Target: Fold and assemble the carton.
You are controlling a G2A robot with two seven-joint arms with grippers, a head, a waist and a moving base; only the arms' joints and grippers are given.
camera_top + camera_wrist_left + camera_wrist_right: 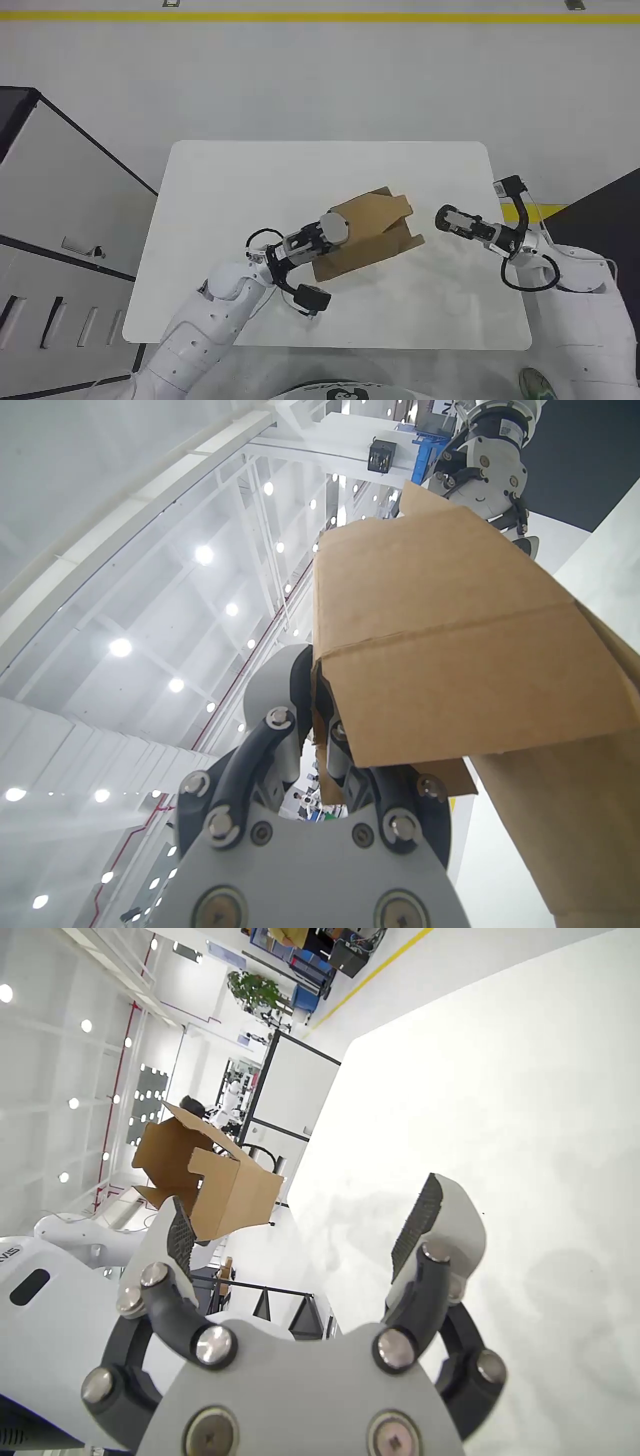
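Brown carton [372,238] in left gripper [338,228] — right gripper [444,217] apart

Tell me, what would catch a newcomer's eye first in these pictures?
The brown carton stands out, half folded with its flaps open, held over the middle of the white table. The left gripper clamps one end of it, while the right gripper hangs open just off the other end, not touching it.
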